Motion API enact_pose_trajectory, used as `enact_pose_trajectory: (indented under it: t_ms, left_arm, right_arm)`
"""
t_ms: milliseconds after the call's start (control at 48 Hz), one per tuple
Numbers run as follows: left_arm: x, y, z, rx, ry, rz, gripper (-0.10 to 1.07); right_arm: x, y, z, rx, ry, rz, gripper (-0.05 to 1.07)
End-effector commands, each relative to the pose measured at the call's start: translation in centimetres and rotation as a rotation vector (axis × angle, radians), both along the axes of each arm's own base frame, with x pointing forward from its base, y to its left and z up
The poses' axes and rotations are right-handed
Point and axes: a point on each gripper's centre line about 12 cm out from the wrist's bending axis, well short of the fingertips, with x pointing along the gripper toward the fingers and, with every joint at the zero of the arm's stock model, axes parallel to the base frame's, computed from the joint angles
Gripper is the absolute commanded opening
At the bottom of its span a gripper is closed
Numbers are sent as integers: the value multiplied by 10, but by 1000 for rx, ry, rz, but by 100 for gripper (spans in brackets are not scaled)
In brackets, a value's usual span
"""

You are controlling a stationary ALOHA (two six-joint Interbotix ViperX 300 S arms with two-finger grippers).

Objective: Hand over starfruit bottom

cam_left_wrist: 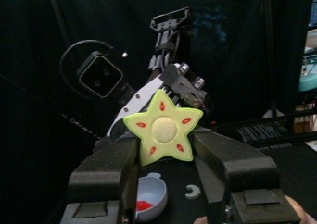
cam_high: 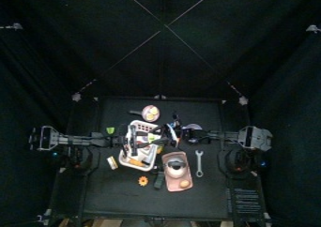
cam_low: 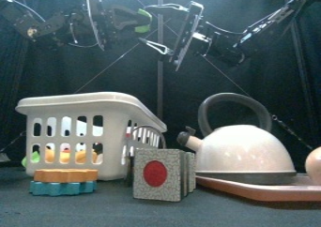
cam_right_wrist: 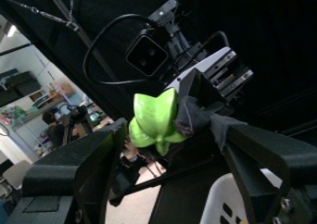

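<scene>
Left wrist view is showing the left pincer (cam_left_wrist: 168, 168) clenching the starfruit bottom (cam_left_wrist: 165, 128); it looks light, rigid, smooth plastic. The right pincer (cam_right_wrist: 173, 140), released wide, is flanking its free lobes.

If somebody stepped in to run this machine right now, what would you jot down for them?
Left gripper: holds the starfruit between its jaws, raised above the table.
Right gripper: jaws wide open, facing the left one in mid-air, the fruit just at its fingertips; not closed on it.
Below: white basket, kettle on a tray, untouched.
Done: fruit lifted and presented.
Left: right closes on it, left lets go.
</scene>
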Motion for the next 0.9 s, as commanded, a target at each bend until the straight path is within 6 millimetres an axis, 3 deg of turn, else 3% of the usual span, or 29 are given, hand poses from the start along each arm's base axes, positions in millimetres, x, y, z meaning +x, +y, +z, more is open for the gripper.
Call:
enact_pose_trajectory:
  t_ms: [0, 875]
  left_arm:
    - [3, 0, 9, -2, -31, -4, 71]
    - [10, 2, 5, -1, -19, 1, 71]
  right_arm:
    - [-2, -1, 17, -13, -59, 4, 102]
    - [0, 0, 16, -12, -71, 18, 101]
